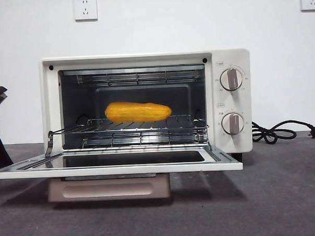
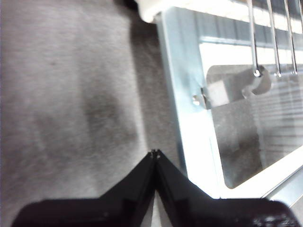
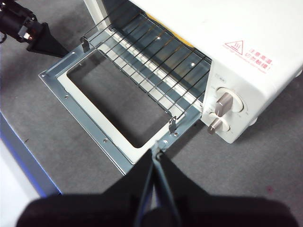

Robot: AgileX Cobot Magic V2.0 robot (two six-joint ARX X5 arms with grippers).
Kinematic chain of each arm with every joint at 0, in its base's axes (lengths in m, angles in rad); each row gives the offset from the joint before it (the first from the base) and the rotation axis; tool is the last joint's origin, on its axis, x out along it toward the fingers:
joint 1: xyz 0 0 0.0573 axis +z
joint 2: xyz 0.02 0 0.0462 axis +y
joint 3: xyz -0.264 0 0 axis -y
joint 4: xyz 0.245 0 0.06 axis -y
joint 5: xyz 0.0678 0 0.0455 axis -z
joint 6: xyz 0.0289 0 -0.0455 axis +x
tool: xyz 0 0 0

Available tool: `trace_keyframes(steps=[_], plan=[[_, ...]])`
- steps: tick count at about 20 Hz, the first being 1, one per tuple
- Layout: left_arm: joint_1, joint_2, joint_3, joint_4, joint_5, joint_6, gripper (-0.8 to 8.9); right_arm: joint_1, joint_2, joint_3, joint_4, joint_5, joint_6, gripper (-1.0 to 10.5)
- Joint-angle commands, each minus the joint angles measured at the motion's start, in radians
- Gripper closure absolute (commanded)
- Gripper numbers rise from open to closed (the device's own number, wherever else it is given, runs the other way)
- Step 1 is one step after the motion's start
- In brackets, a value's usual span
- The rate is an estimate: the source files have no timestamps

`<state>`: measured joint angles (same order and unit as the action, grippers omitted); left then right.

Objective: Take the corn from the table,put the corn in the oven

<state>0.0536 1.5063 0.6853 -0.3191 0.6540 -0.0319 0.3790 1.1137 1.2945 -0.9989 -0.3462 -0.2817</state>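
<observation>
Grey table (image 1: 286,196) | corn (image 1: 138,111) in oven (image 1: 144,60) | L fingers (image 2: 155,152) closed | R fingers (image 3: 156,152) closed

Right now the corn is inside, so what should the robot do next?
Probably swing the oven door shut. The corn already lies on the wire rack inside the oven, and the door hangs fully open. The left gripper, jaws shut and empty, sits beside the door's edge, nearest to lift it.

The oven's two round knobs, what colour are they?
The knobs are cream-white with a beige-grey grip bar, seen best in the front view.
</observation>
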Motion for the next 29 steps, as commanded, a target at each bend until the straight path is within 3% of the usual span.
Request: trace_keyframes(steps=[1, 4, 10, 22, 29], plan=[[-0.019, 0.018, -0.011, 0.015, 0.0, -0.002, 8.21, -0.001, 0.003, 0.002, 0.003, -0.005, -0.01, 9.6], [-0.036, 0.02, -0.011, 0.021, 0.011, -0.002, 8.21, -0.001, 0.003, 0.002, 0.003, -0.005, -0.01, 9.6], [-0.039, 0.018, -0.007, 0.005, 0.174, -0.055, 8.21, -0.001, 0.003, 0.002, 0.003, -0.002, -0.01, 9.6], [-0.039, -0.135, 0.159, -0.158, 0.175, -0.054, 8.21, -0.001, 0.003, 0.002, 0.003, -0.002, -0.009, 9.6], [-0.039, -0.185, 0.314, -0.196, 0.105, -0.08, 8.21, -0.001, 0.003, 0.002, 0.003, -0.001, -0.01, 9.6]])
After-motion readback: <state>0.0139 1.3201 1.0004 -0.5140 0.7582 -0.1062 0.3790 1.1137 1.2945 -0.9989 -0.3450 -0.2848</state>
